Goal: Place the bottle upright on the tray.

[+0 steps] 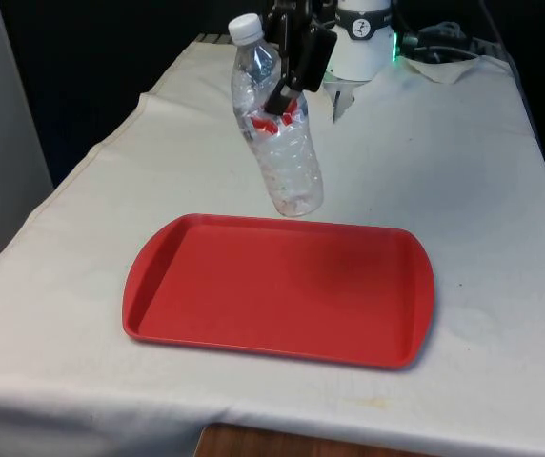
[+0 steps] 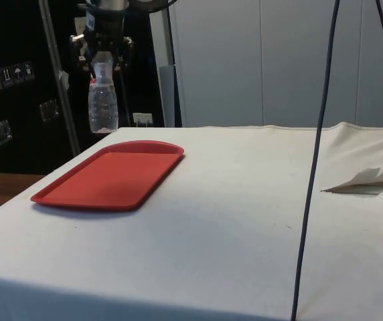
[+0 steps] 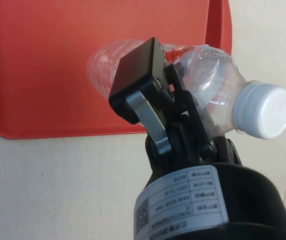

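In the front view, the clear crumpled plastic bottle with a white cap and red label (image 1: 277, 133) hangs in the air, clamped around its upper body by the black two-finger gripper (image 1: 287, 90). Its long axis runs nearly vertical, cap up and leaning slightly toward the front view's left, base down. The base sits over the far edge of the flat red plastic tray (image 1: 279, 290), which lies on the white-clothed bench (image 1: 482, 219) close to its near edge.

In the side view, the bottle (image 2: 102, 100) hangs clear above the tray (image 2: 111, 175), over its far end, with a visible gap beneath the base.

In the wrist view, the fingers (image 3: 143, 85) are clenched across the bottle (image 3: 208, 95) just below its shoulder, tray (image 3: 43, 65) beneath. By my judgement, the bottle needs to come a little further inward over the tray, then straight down.
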